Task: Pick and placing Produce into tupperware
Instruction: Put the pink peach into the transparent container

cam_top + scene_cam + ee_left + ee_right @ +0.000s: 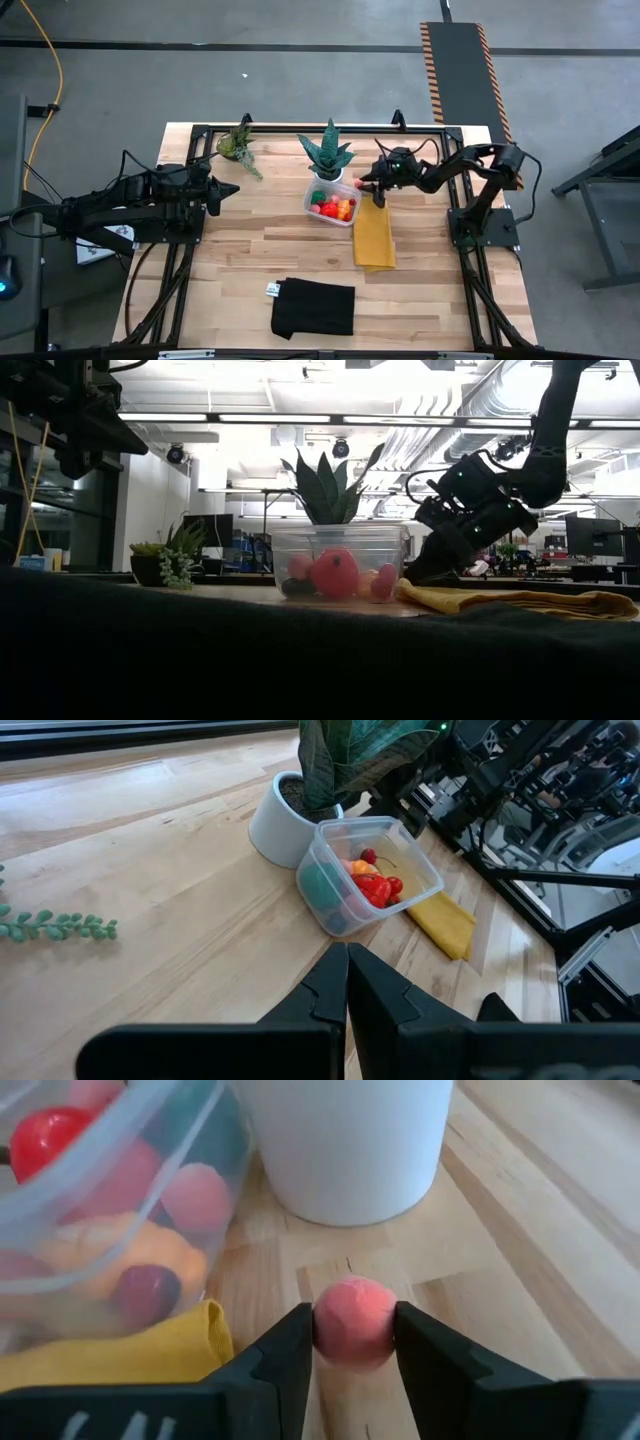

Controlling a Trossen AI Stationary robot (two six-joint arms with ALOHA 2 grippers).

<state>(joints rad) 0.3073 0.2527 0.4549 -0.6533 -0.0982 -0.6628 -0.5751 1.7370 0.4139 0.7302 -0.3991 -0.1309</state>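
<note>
The tupperware (pixel 332 205) is a clear box on the wooden table, holding several red, orange, pink and dark toy produce pieces (pixel 372 880). Just right of it, beside the white plant pot (pixel 345 1140), a small pink round toy fruit (pixel 353 1320) sits on the wood. My right gripper (pixel 372 186) reaches in from the right, its fingers closed against that fruit. My left gripper (pixel 232 188) hangs shut above the table's left part, well away from the box, holding nothing. My right gripper pinches the pink round fruit by its two opposite sides (pixel 325 1325) between its two fingers (pixel 285 1350). The fingers slant down from the table's right side. The fruit sits low on the wood between the white pot and the yellow cloth.
A yellow cloth (pixel 374 238) lies right of the box, its edge under my right gripper. A black cloth (pixel 314 307) lies near the front edge. The spiky plant in the white pot (pixel 328 160) stands behind the box, and a small green plant (pixel 238 148) at the far left.
</note>
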